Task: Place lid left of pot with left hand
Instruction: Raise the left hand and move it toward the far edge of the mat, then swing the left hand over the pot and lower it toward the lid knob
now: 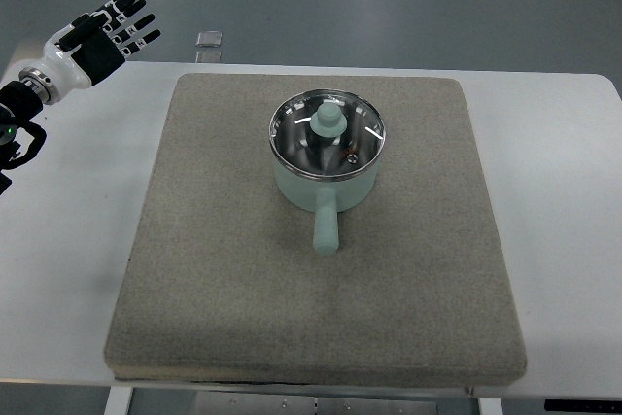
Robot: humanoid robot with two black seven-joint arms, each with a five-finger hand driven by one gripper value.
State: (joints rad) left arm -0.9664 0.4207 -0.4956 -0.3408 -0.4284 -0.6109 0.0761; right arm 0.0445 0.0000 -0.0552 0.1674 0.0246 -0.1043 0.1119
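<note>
Lid (328, 130) sits on pot (326, 180), well apart from left hand (99, 38) w/ fingers (136, 24) spread.

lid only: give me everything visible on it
The lid is a round glass disc with a shiny metal rim and a pale mint-green knob at its centre. It looks clear, with glare streaks and the pot's inside showing through. It sits flat and closed on the mint-green pot, mid-mat. Only the pot touches it; the left hand is far off at the upper left, fingers spread, holding nothing.
</note>
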